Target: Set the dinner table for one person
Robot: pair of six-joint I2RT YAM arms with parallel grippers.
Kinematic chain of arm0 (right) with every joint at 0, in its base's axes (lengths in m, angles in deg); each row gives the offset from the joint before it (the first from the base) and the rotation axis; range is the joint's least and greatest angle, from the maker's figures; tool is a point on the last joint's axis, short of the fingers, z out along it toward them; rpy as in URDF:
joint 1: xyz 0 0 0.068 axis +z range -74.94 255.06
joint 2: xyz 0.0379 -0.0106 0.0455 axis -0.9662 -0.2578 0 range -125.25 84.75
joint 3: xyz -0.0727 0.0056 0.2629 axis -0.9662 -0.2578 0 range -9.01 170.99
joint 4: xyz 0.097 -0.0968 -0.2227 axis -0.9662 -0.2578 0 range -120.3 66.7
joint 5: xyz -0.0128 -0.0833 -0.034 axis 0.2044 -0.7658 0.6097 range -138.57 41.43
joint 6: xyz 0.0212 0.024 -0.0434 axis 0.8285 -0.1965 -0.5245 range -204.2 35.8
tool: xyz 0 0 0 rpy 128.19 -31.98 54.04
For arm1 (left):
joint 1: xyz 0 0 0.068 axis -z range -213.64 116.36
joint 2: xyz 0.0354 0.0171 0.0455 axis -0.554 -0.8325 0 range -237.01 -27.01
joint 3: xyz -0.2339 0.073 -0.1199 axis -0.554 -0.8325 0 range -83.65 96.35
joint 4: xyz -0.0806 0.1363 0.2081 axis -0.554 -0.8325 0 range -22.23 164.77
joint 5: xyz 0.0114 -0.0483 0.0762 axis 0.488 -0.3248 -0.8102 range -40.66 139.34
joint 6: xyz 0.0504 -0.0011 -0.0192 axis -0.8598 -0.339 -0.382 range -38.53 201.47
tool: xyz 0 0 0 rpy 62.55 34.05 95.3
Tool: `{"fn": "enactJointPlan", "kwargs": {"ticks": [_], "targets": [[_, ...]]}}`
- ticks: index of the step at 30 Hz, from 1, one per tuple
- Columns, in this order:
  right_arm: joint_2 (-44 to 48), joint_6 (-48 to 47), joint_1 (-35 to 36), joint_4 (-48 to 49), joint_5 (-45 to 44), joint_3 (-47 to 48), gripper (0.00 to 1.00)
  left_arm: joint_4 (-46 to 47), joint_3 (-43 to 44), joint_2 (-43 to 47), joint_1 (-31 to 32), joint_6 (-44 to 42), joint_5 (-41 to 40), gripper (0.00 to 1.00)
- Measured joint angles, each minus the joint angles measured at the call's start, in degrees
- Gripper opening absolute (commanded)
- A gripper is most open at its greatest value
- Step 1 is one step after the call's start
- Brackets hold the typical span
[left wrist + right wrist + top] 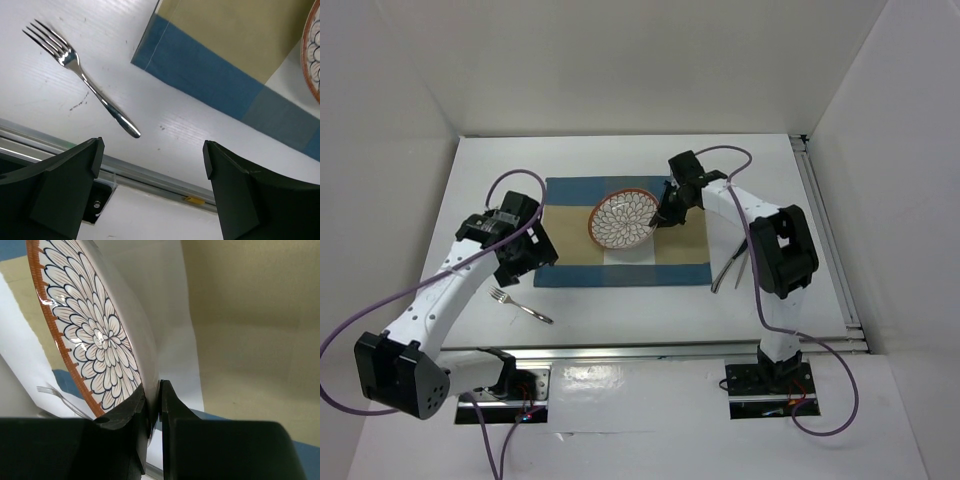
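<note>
Ceramic plate, stiff, slick, likely fragile, is pinched by its rim in the right hand; left hand gapes empty over the fork on the bench.

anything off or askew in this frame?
The plate is tilted over the placemat, pinched at its rim by the right gripper, not lying flat. The fork lies diagonally on the dinner table, left of the placemat. Nothing looks spilled or broken.
</note>
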Motion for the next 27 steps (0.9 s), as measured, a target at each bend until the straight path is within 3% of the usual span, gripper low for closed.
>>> {"fn": "enactJointPlan", "kwargs": {"ticks": [7,9,10,12,19,20,27], "targets": [[-1.9,2.4,0.0,1.6,1.2,-0.5,0.00,2.1,-11.2,3.1,0.0,4.2,4.3,0.99],[-1.9,2.5,0.0,2.4,1.1,-0.8,0.16,1.9,-14.4,4.6,0.0,5.6,4.5,0.99],[-1.9,2.6,0.0,2.6,1.0,-0.9,0.40,1.6,-15.4,4.9,-0.1,6.5,4.5,0.99],[-1.9,3.3,0.0,3.9,1.6,-1.5,0.60,1.5,-15.8,4.7,-1.0,7.6,4.5,0.98],[-1.9,3.0,0.1,5.7,2.2,-3.1,0.90,3.8,-15.8,0.1,-3.9,10.9,4.5,0.99],[-1.9,2.7,0.2,5.6,2.0,-3.1,0.98,4.1,-15.8,-0.8,-4.5,11.1,4.5,1.00],[-1.6,0.4,1.3,3.7,-1.4,-3.1,1.00,8.9,-16.5,-5.7,-10.5,11.1,5.1,1.00]]}}
